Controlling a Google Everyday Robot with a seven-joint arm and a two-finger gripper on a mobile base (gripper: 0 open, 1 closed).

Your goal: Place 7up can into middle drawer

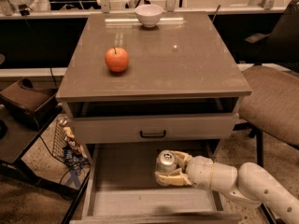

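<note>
The 7up can [166,161] is a small silver can with a shiny top, held upright in my gripper [169,170]. The pale fingers [172,178] are shut around its sides. My white arm [243,183] reaches in from the lower right. The can hangs over the right half of the middle drawer [119,169], which is pulled wide open below the cabinet, with a flat bare grey-beige floor and low pale walls. I cannot tell whether the can touches the floor.
A red apple [116,59] and a white bowl [149,15] sit on the cabinet top [187,59]. The upper drawer front with a black handle [153,134] is slightly open. A padded chair [273,101] stands at the right, a wire basket [65,143] at the left.
</note>
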